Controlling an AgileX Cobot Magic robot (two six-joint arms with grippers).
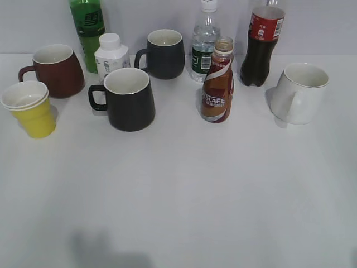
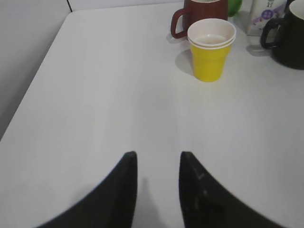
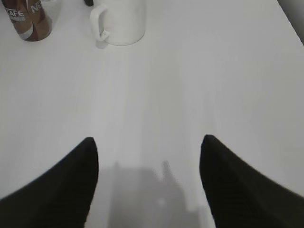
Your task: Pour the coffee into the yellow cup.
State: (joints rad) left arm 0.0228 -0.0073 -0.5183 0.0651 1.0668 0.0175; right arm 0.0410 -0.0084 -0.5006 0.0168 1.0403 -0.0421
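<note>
The coffee is in a small curvy brown Nescafe bottle (image 1: 217,89) standing uncapped in the middle of the table; its lower part shows in the right wrist view (image 3: 28,19). The yellow cup (image 1: 32,109), white inside, stands at the far left, and in the left wrist view (image 2: 210,50) it is ahead and to the right. My left gripper (image 2: 157,159) is open and empty above bare table, well short of the cup. My right gripper (image 3: 148,142) is wide open and empty, well short of the bottle. Neither gripper shows in the exterior view.
A dark red mug (image 1: 54,70), two black mugs (image 1: 128,99) (image 1: 164,53), a white mug (image 1: 301,92), a green bottle (image 1: 87,30), a small white bottle (image 1: 111,54), a water bottle (image 1: 205,42) and a cola bottle (image 1: 262,44) stand on the white table (image 1: 184,195).
</note>
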